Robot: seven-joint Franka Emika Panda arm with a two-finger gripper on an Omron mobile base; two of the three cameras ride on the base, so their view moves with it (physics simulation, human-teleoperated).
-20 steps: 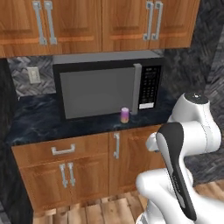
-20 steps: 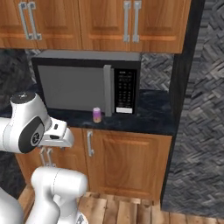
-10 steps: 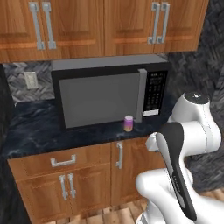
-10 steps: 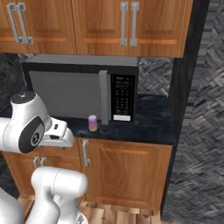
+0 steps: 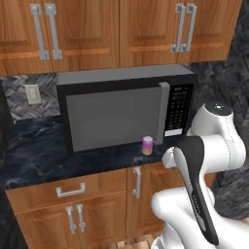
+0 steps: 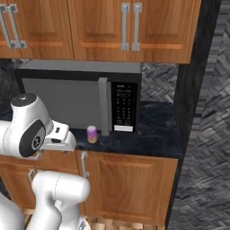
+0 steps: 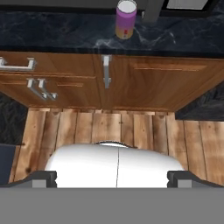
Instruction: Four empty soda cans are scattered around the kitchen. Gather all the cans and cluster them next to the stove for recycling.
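Observation:
A pale pink-purple soda can (image 5: pixel 147 145) stands upright on the black marbled counter (image 5: pixel 39 155), just in front of the microwave's door handle. The right base view has the same can (image 6: pixel 91 134) beyond my folded white arm. In the hand view the can (image 7: pixel 126 19) sits at the top edge, near the counter's front lip. My gripper (image 7: pixel 113 177) hangs low in front of the lower cabinets, well short of the can. Its fingertips (image 7: pixel 43 177) stand far apart with nothing between them, so it is open. The stove is out of view.
A black-and-grey microwave (image 5: pixel 116 116) fills the back of the counter behind the can. Wooden upper cabinets (image 5: pixel 87 34) hang above it and lower cabinet doors (image 7: pixel 166 83) close off the front. A tall dark panel (image 6: pixel 188 112) bounds the counter on the right. Wood plank floor (image 7: pixel 131 127) lies below.
The whole picture has shifted in both base views, so the base has driven; microwave and can now appear lower and somewhat nearer. The arm keeps its folded pose and the gripper stays open.

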